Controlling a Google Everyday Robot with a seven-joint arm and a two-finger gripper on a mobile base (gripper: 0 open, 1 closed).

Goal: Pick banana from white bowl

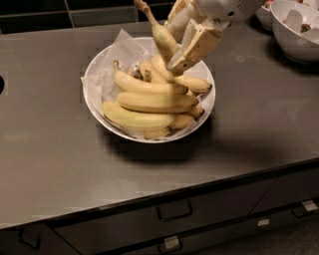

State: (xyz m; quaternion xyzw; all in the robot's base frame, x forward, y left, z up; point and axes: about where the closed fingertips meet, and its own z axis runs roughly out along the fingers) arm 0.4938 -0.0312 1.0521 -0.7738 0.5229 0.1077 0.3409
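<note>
The white bowl (97, 102), wide and lined with crinkled white paper, sits on the dark counter and holds several larger bananas (149, 102). My gripper (174, 47) hangs over the bowl's back right part and is shut on the banana (162, 37). That banana is pale yellow, stands nearly upright above the pile, and its thin brown stem (141, 7) points up and to the left. Its lower end is hidden between my fingers (197, 47).
A smaller, deeper white bowl (294, 35) with some contents stands at the back right corner of the counter (50, 149). Drawers with handles (174, 211) run below the counter's front edge. A dark tiled wall lies behind.
</note>
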